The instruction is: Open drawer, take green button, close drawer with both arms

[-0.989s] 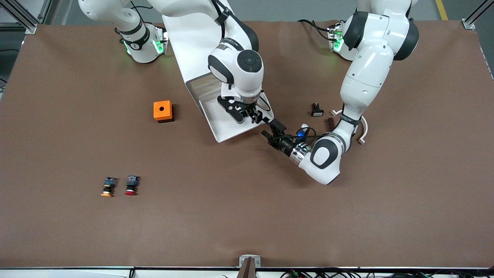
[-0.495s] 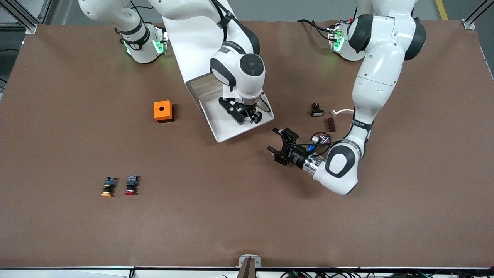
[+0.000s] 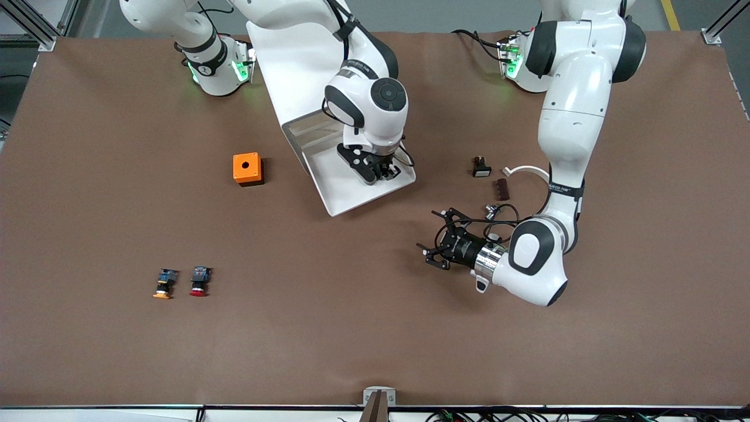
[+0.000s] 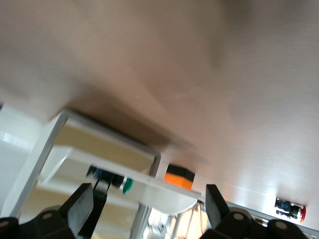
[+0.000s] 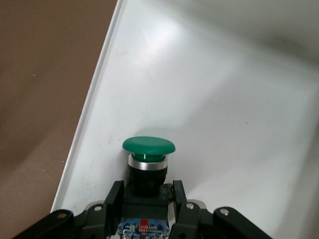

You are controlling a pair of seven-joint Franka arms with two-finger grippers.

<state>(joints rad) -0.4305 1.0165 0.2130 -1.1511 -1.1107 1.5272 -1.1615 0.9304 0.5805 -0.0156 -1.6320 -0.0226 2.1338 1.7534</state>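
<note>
Right gripper [image 5: 147,201] sits inside the pulled-out drawer [image 3: 351,190], fingers clamped on the green button [image 5: 148,154], while left gripper [image 3: 436,240] hovers spread wide above bare table [image 3: 351,328]

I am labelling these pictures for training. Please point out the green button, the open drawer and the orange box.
green button [image 5: 149,145], right wrist view: on its round green cap.
drawer [image 3: 345,190], front view: on the bare white floor of the tray.
orange box [image 3: 246,169], front view: on its top face, beside the round hole.

No legible text on anything here.
</note>
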